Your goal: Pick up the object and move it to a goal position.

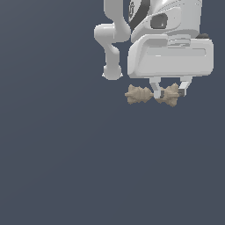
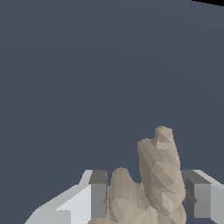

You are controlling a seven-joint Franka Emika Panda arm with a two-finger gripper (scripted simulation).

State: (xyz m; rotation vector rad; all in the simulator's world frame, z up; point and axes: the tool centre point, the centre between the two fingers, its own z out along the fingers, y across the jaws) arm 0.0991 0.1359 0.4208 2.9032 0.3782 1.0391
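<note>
Gripping stage, by the look of it. The gripper (image 1: pixel 169 92) sits in the upper right of the exterior view, its two white fingers (image 1: pixel 155 87) reaching down onto the object (image 1: pixel 152 95), a tan, lumpy, bow-tie shape lying crosswise under the hand. The jaws straddle the lobe toward the exterior view's right, not the narrow waist; the other lobe sticks out free toward the exterior view's left.

The wrist view shows the object (image 2: pixel 151 188) between the dark finger pads (image 2: pixel 99 192), one pad against the brown surface, the other just beside it with a thin gap showing. So the jaws are closing on or lightly grasping the object; a firm clamp cannot be confirmed from these views.

Whether the object rests on the worktop (image 1: pixel 66 167) or hangs clear of it cannot be told: no shadow or contact line shows.

No goal marker is in sight in either view.

Next move, as I judge it: confirm the squeeze, then carry slowly, since an off-centre hold may let the piece swing or slip.
</note>
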